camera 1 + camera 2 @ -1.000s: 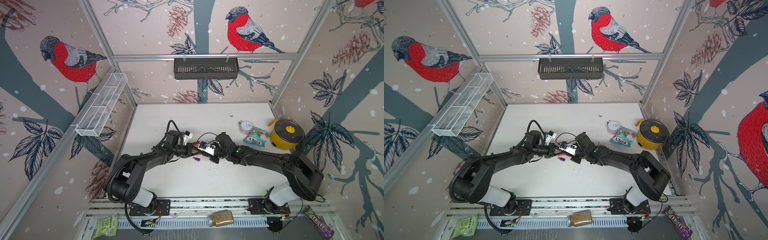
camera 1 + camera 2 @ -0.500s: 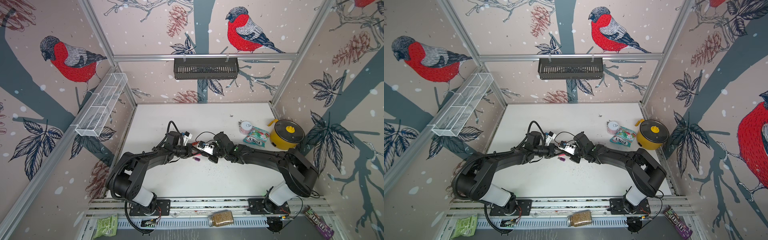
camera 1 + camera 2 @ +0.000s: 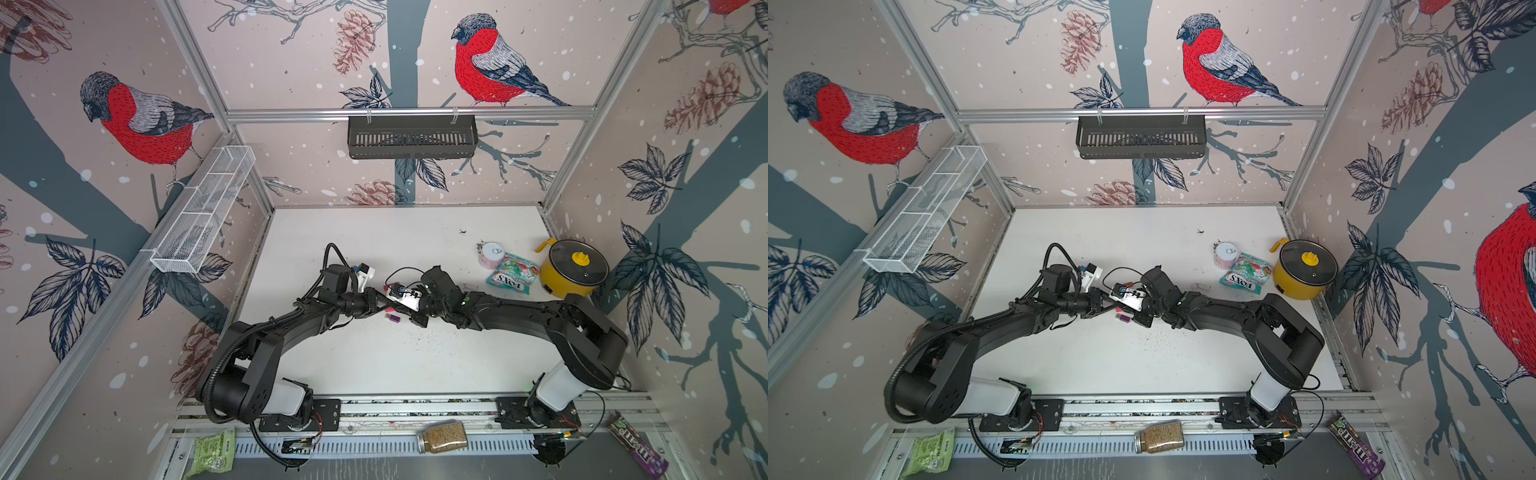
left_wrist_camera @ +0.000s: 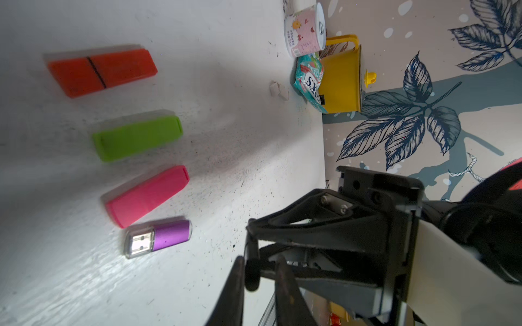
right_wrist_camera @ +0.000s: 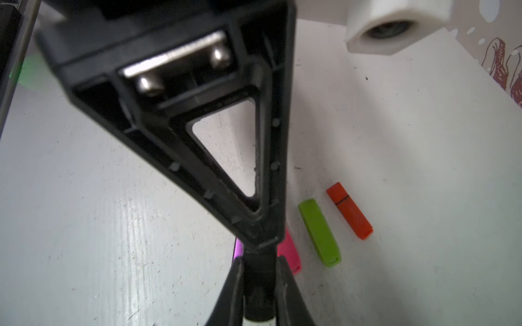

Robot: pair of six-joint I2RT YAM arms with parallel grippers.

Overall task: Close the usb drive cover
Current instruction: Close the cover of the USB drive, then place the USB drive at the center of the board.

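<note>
A purple usb drive [image 4: 169, 235] lies free on the white table [image 4: 226, 141], with its clear cover [image 4: 138, 244] over the metal plug. It also shows in both top views [image 3: 392, 318] [image 3: 1123, 318]. My left gripper [image 4: 259, 259] hovers just beside it, its fingers [image 4: 238, 282] slightly apart and holding nothing. My right gripper [image 5: 258, 262] faces it tip to tip [image 3: 411, 318] and is closed on a small black usb drive. The left gripper's finger [image 5: 226, 169] hides most of the purple drive [image 5: 238, 248] in the right wrist view.
Orange [image 4: 101, 72], green [image 4: 138, 138] and pink [image 4: 147, 196] drives lie in a row beside the purple one. A yellow pot [image 3: 573, 270], a candy bag [image 3: 513, 274] and a pink can [image 3: 490, 253] stand at the right. A jar [image 3: 442, 436] lies on the front rail.
My left gripper's fingers have parted a little from shut. Both arms have stayed nearly in place, tips together over the drives.
</note>
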